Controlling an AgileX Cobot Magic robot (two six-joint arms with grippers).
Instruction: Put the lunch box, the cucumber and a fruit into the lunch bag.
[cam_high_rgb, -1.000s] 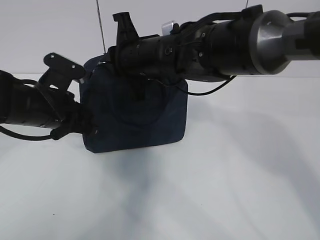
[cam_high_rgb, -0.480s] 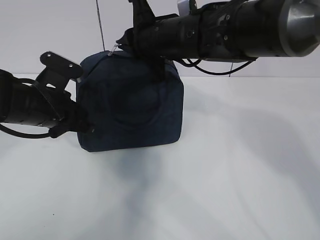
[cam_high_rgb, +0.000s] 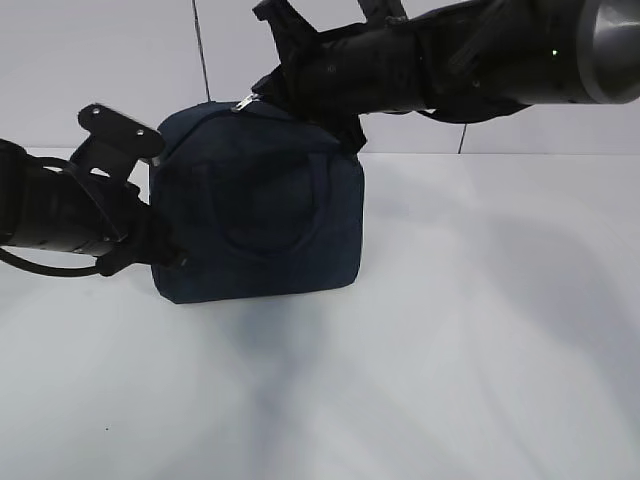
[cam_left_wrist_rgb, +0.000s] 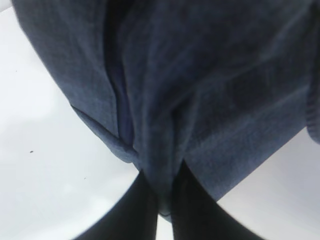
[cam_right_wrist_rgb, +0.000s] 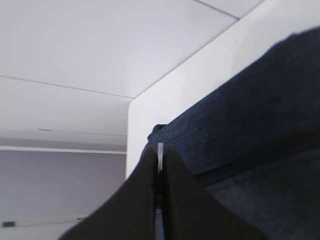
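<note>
While the lunch bag stands upright on the white bench, both hands work on it. To the bag's left, the left hand is pressed together on a fold of navy fabric low on the bag's side, seemingly to anchor the bag so it does not slide or tip. At the bag's top edge, the right hand is pinching the thin silver zipper pull, which shows near the middle of that edge in the exterior view; this grip looks meant for running the zipper along the top. Lunch box, cucumber and fruit are nowhere visible, so they are probably inside already.
</note>
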